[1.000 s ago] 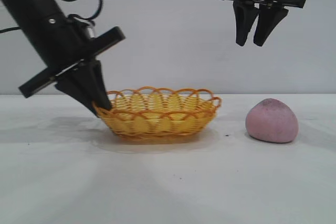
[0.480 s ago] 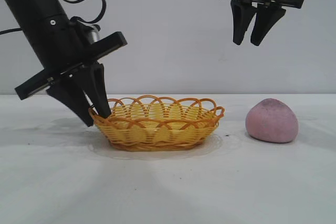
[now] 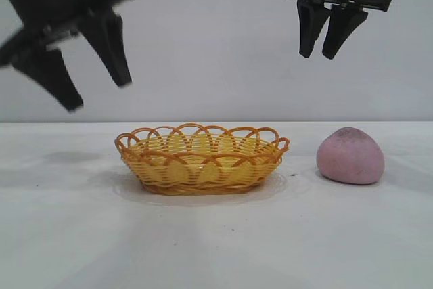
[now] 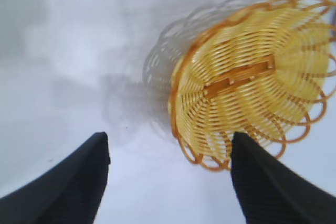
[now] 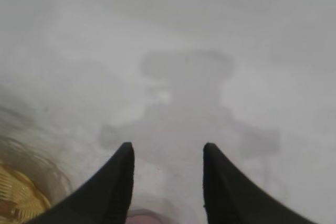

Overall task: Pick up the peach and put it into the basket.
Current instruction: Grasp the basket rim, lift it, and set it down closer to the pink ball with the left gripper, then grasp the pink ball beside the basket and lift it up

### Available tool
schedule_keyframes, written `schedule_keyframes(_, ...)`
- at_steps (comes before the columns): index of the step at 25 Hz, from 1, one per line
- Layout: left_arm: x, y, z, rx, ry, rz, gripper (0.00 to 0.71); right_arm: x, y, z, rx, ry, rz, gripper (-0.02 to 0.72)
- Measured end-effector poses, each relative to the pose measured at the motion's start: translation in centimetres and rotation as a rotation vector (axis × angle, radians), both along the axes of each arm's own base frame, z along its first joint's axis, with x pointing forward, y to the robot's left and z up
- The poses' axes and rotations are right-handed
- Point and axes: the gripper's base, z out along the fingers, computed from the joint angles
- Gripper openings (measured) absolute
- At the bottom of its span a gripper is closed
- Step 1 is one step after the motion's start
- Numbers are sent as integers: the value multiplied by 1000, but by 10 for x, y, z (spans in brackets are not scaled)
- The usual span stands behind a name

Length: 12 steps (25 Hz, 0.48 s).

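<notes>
Above basket [image 3: 201,159] | left end effector [image 3: 98,96] lifted off rim, opened

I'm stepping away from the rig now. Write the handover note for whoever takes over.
Left gripper: open, empty, raised above the table left of the basket.
Right gripper: open, empty, hanging high between basket and peach.
Basket: upright on the table, nothing in it.
Peach: on the table right of the basket, apart from it, untouched.
Done: nothing with the peach.
Left: grasp the peach, lift it, set it in the basket.
</notes>
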Motion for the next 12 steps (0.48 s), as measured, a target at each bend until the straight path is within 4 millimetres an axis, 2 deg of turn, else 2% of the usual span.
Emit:
schedule_keyframes(3, -1, 32, -14, 228, 5, 108, 455, 0, 0, 0, 6, 2, -1, 306)
schedule_keyframes(7, -6, 68, -33, 298, 22, 189, 455, 0, 1, 0, 7, 2, 1, 306)
schedule_keyframes(10, -13, 75, -37, 304, 26, 208, 455, 0, 1, 0, 14, 2, -1, 306)
schedule_keyframes(12, -17, 75, -31, 290, -12, 246, 455, 0, 1, 0, 16, 2, -1, 306)
